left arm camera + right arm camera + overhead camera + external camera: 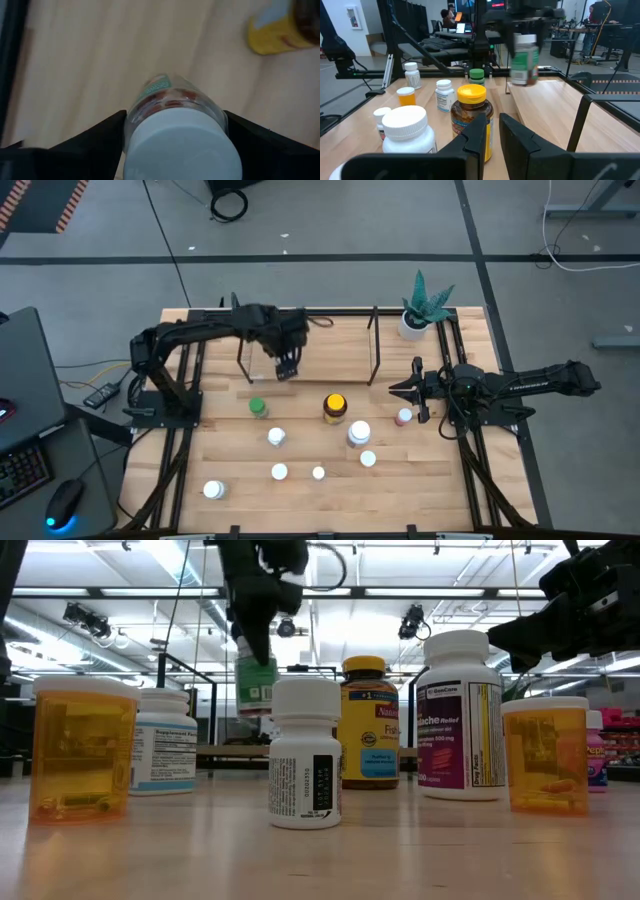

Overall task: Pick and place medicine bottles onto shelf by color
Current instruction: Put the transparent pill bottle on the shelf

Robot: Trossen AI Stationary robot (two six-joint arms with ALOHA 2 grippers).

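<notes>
Setting the white-capped bottle [180, 130] down squarely looks like the step in hand: lower it straight, keep it upright over the shelf [330, 355], release only once its base rests on the board. The left gripper [286, 367] holds it by the sides, arm stretched in over the shelf's front edge, bottle hanging clear above the wood. Farther right, the right gripper [407, 390] waits slightly open beside the pink bottle [403, 417].

A grey floor [380, 225] surrounds the wooden table [300, 500], crossed by dark seams. A coiled black cable [228, 202] lies on the floor beyond the table's far edge. Beside the table's left side stands a dark desk [25, 380] with a keyboard [15, 470] and a mouse [63, 505]. Ceiling lights [200, 560] glow over the table.
</notes>
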